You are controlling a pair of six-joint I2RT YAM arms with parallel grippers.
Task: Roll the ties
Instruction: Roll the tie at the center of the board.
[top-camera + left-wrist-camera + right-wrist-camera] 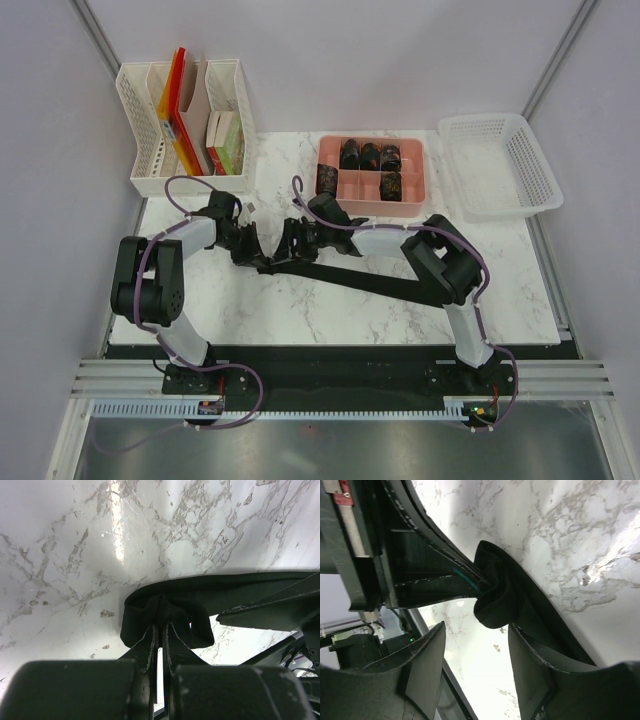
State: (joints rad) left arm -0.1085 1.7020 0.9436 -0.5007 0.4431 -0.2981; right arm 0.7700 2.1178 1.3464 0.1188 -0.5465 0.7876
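The left end effector (161, 627) is clenched on a bunched fold at one end of a dark tie (370, 279), low over the middle of the marble counter (300, 315). The right end effector (476, 630) stands just beside that fold with its fingers spread apart, gripping nothing, and the rest of the tie lies flat, stretching rightward across the counter. Several rolled ties (368, 155) sit in a pink tray (410, 207) at the back.

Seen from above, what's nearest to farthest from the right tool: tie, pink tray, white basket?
1. Tie, just ahead of the right tool.
2. Pink tray, behind it.
3. White basket, back right corner.
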